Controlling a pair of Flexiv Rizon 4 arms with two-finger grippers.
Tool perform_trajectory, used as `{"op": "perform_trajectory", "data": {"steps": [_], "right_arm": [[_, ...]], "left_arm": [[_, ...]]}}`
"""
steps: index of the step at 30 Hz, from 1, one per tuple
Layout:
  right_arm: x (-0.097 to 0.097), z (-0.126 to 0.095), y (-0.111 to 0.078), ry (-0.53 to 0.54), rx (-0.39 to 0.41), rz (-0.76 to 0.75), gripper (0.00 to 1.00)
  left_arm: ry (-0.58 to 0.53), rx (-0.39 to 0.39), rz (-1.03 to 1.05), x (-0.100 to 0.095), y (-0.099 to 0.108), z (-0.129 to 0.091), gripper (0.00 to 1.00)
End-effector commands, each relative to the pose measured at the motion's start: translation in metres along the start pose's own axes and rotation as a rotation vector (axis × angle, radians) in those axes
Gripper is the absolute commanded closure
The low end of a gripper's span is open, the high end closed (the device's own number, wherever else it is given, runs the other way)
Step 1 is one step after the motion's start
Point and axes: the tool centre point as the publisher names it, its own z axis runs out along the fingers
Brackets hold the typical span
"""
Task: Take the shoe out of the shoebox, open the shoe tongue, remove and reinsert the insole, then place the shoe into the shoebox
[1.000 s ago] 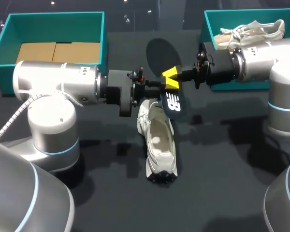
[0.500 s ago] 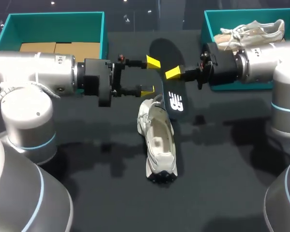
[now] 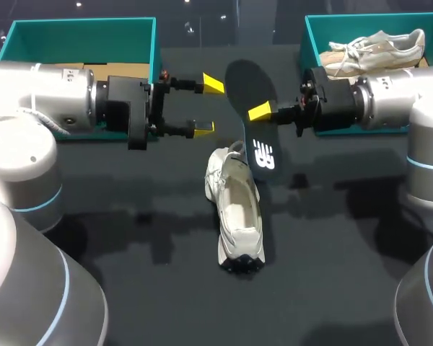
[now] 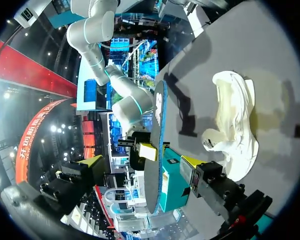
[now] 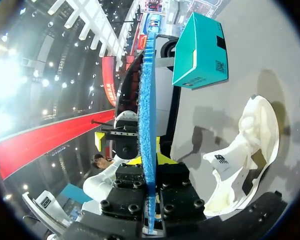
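A dark insole (image 3: 251, 101) hangs above the table, its heel end over the white shoe (image 3: 235, 209), which lies on its sole in the middle. My right gripper (image 3: 260, 112) is shut on the insole's edge; in the right wrist view the blue insole (image 5: 147, 100) stands edge-on between its fingers (image 5: 149, 162). To the left of the insole my left gripper (image 3: 208, 105) is open, apart from it. In the left wrist view the insole (image 4: 155, 170) is ahead of my open left gripper (image 4: 142, 165), with the shoe (image 4: 235, 125) beyond.
A teal shoebox (image 3: 79, 32) with brown cardboard inside stands at the back left, behind my left arm. Another teal box (image 3: 314, 32) at the back right holds a pale shoe (image 3: 379, 45). The dark tabletop stretches around the white shoe.
My left gripper opened, let go of the insole and drew back to the left. The right gripper kept its hold, and the insole shifted slightly.
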Motion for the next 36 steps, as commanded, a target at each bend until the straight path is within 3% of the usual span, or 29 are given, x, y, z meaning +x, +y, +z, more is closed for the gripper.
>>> {"op": "perform_trajectory", "data": {"steps": [1,4,20,22,29,36], "right_arm": [[-0.01,0.005,-0.004,0.021,-0.003,0.015,1.0],[-0.014,0.008,-0.01,0.037,-0.016,0.026,1.0],[-0.015,0.02,-0.02,0.028,-0.04,0.049,1.0],[-0.016,0.02,-0.021,0.028,-0.039,0.055,1.0],[-0.017,0.021,-0.025,0.03,-0.048,0.054,1.0],[-0.015,0.024,-0.026,0.03,-0.06,0.051,1.0]], "left_arm": [[0.185,0.042,-0.006,-0.021,0.025,-0.01,0.0],[0.394,0.08,-0.02,-0.027,0.043,-0.016,0.0],[0.394,0.08,-0.02,-0.027,0.043,-0.016,0.0],[0.401,0.095,0.033,-0.042,0.049,-0.018,0.0],[0.702,0.219,0.043,-0.078,0.071,0.0,0.0],[0.99,0.292,0.028,-0.082,0.078,0.025,0.0]]}}
